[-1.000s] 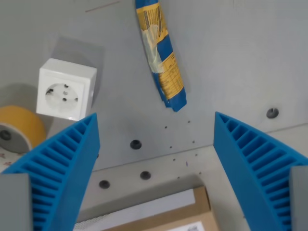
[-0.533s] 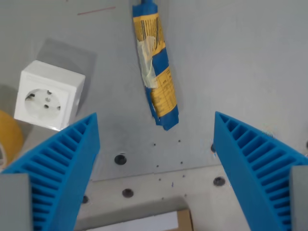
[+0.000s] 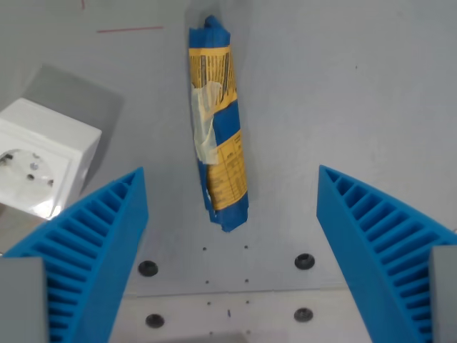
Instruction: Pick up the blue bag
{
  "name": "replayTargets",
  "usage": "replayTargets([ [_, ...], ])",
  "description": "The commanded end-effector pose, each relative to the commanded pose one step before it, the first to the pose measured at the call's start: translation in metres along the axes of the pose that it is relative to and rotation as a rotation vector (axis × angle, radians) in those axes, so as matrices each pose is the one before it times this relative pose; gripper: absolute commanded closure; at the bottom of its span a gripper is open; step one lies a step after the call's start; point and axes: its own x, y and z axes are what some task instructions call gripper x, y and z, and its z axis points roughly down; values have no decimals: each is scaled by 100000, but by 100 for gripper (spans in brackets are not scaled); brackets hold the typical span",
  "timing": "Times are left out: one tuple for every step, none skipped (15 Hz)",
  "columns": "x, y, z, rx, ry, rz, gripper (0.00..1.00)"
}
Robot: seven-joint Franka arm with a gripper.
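**Jaws spread above the blue bag**

Looked down from the wrist onto a grey counter (image 3: 357, 86). Found the blue bag (image 3: 220, 136) lying flat there, near the middle of the view and a little toward the wrist view's left. Ran long and narrow, almost straight from the top of the picture down, with only a slight lean. Showed blue at both ends, a yellow printed label along most of the length, and a pale, shiny patch near the middle. Ended with the lower tip just above a row of small dark holes (image 3: 305, 261) in the counter.

Held the jaws spread wide, with nothing pinched. Showed two ribbed blue fingers (image 3: 93, 236), one in each lower corner of the view, both slanting inward toward the top. Left a broad gap between them, and in the picture placed the lower end of the bag inside this gap, closer to the finger on the wrist view's left. Touched the bag with neither finger. Could not tell how high above the counter the fingers hung.

Saw a white socket box (image 3: 39, 168) on the counter at the wrist view's left edge, partly cut off by the frame and partly covered by the finger there. Stood well apart from the bag and threw a dark shadow up and to the right. Noted also a thin red line (image 3: 128, 29) drawn on the counter near the top, left of the upper end of the bag.
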Motion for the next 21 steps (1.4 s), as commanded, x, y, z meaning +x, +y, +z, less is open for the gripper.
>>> replayTargets([
  [-762, 568, 1755, -683, 11119, -10455, 0],
  [-103, 21, 500, -44, 198, 528, 0],
  [-80, 12, 500, -39, -75, 713, 0],
  [-44, 1, 500, -11, -364, 999, 0],
  [-5, -14, 500, -40, -197, 824, 0],
  [26, -29, 500, -37, -154, 647, 0],
  [45, -36, 500, -40, -471, 438, 0],
  [54, -35, 500, -40, -676, 230, 0],
  [-161, 49, 500, -75, -293, 164, 0],
  [-333, 57, 500, -120, 1, 120, 0],
  [-458, 14, 500, -113, -21, 125, 0],
  [-44, -74, 500, -160, 557, 88, 0],
  [380, -132, 500, -145, 608, 109, 0],
  [427, -14, 500, -132, 402, 97, 100],
  [0, 0, 0, 0, 0, 0, 100],
  [0, 0, 0, 0, 0, 0, 100],
  [0, 0, 0, 0, 0, 0, 100],
  [0, 0, 0, 0, 0, 0, 100],
  [0, 0, 0, 0, 0, 0, 100],
  [0, 0, 0, 0, 0, 0, 100],
  [0, 0, 0, 0, 0, 0, 100],
])
